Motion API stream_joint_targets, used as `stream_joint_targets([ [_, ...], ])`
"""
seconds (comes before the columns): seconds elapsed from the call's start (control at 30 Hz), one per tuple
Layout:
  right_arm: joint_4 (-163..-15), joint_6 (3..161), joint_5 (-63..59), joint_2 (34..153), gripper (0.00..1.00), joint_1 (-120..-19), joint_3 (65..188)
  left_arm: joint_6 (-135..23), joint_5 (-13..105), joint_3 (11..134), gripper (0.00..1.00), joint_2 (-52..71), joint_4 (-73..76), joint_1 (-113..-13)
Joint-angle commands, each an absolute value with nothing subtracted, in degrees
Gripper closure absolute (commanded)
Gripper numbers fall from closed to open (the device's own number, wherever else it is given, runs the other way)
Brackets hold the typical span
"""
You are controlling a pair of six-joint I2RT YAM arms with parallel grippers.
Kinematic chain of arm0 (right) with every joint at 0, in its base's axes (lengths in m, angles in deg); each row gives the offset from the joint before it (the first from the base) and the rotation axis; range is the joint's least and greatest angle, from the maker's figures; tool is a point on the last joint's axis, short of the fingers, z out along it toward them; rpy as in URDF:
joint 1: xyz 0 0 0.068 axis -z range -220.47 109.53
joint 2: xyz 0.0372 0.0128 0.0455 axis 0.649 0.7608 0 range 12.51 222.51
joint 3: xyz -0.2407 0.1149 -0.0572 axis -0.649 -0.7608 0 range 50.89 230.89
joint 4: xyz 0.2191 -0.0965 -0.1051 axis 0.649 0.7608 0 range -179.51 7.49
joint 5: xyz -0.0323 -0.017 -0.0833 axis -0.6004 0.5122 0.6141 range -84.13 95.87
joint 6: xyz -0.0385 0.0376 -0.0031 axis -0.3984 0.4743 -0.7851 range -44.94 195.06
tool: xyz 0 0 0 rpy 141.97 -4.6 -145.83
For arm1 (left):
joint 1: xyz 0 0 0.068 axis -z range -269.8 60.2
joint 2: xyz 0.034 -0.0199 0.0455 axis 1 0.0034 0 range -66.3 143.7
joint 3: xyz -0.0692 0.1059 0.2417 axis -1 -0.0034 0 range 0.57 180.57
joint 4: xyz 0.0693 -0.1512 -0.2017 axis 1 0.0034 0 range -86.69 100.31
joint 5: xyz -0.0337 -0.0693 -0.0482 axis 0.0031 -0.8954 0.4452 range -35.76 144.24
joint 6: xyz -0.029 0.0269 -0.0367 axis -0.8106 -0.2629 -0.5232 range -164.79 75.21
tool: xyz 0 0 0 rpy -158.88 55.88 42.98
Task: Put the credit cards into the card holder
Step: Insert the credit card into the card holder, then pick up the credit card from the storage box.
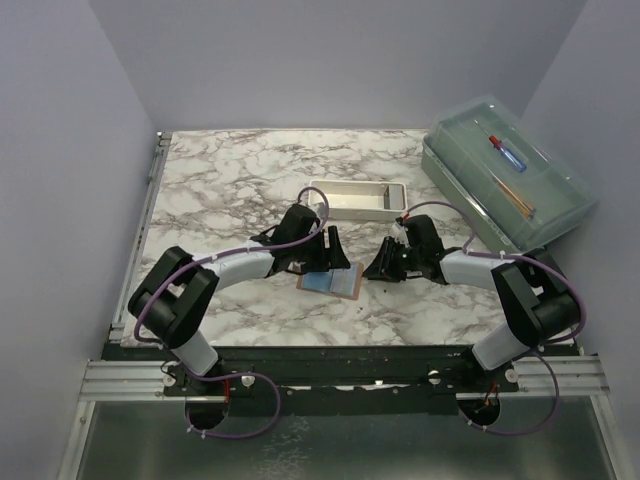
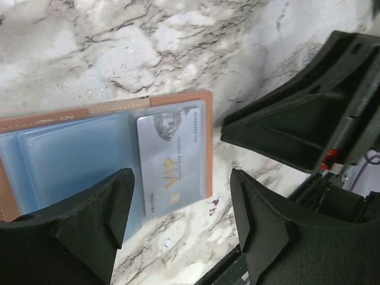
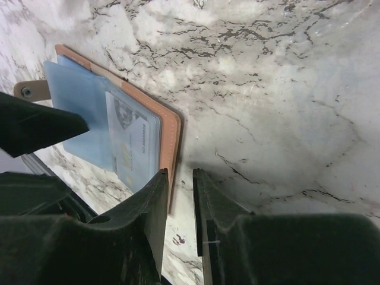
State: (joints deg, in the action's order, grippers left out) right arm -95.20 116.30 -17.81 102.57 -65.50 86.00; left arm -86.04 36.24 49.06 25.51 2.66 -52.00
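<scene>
The wallet [image 1: 330,283] lies open on the tabletop [image 1: 230,170], with a card [image 2: 169,160] tucked in one clear sleeve. The left fingers [image 2: 95,219] hang wide above the wallet. The right fingers [image 3: 148,225], narrow and empty, sit at the wallet's edge.

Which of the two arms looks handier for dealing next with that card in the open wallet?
Probably the left. The left claw is wide open and hangs right over the card in the wallet. The right claw is only slightly open and sits beside the wallet's edge, off the card.
</scene>
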Motion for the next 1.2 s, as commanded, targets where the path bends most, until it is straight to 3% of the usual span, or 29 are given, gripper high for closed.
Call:
stream_joint_targets([
  [0.0,-93.1,114.9,-17.9,104.7,0.70,-66.2,86.3,-86.0,36.3,48.8,0.29,29.9,1.1,-51.3],
  [0.17,-94.4,116.1,-18.8,106.1,0.71,-66.8,87.3,-87.8,33.4,50.3,0.36,33.5,-0.6,-48.7],
  [0.37,-96.7,118.3,-20.3,106.1,0.72,-66.9,87.4,-89.8,32.1,51.8,0.37,29.4,-1.7,-46.0],
  [0.63,-70.8,111.3,0.8,98.7,0.69,-66.9,97.3,-90.1,29.5,50.0,0.28,24.6,2.4,-51.5],
  [0.73,-64.2,108.2,8.5,97.4,0.57,-66.9,103.6,-87.6,27.6,50.5,0.26,21.4,6.4,-54.3],
  [0.83,-60.4,105.8,17.3,100.7,0.39,-66.9,111.5,-85.7,25.8,50.8,0.25,19.4,8.9,-55.5],
  [0.9,-57.6,104.4,23.2,104.7,0.32,-66.9,117.8,-85.1,25.5,50.4,0.18,18.7,9.9,-56.0],
  [0.97,-56.1,102.5,28.0,109.2,0.26,-66.9,124.1,-84.1,26.3,49.9,0.16,18.0,11.4,-56.3],
  [1.17,-50.8,95.8,39.3,124.2,0.24,-66.9,142.0,-82.2,28.9,47.6,0.15,14.9,14.4,-56.5],
])
